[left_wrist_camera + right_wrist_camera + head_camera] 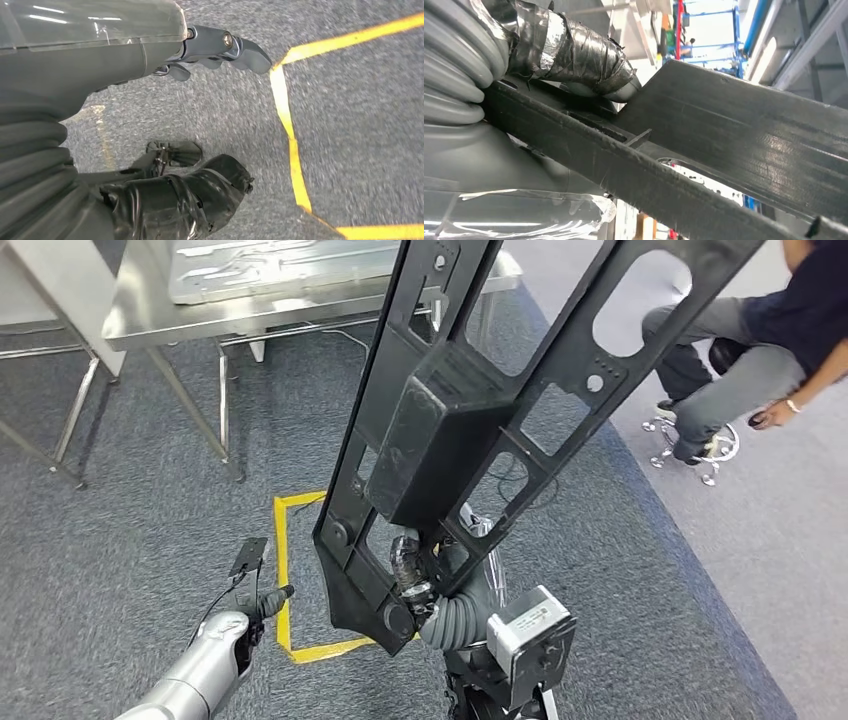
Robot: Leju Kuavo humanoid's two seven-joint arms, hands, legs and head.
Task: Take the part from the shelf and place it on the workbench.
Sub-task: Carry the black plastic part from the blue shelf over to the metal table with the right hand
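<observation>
A long black plastic part with cut-out windows and a boxy middle rises tilted across the head view, its top end out of frame. My right hand grips its lower end; the taped thumb presses on the part's edge in the right wrist view. My left hand hangs low at the left above the carpet, holding nothing, with its fingers stretched out over the floor. A steel workbench stands at the far side, carrying a flat metal tray.
A yellow tape square marks the grey carpet beneath the part. A seated person on a wheeled stool is at the upper right. The workbench legs stand ahead on the left.
</observation>
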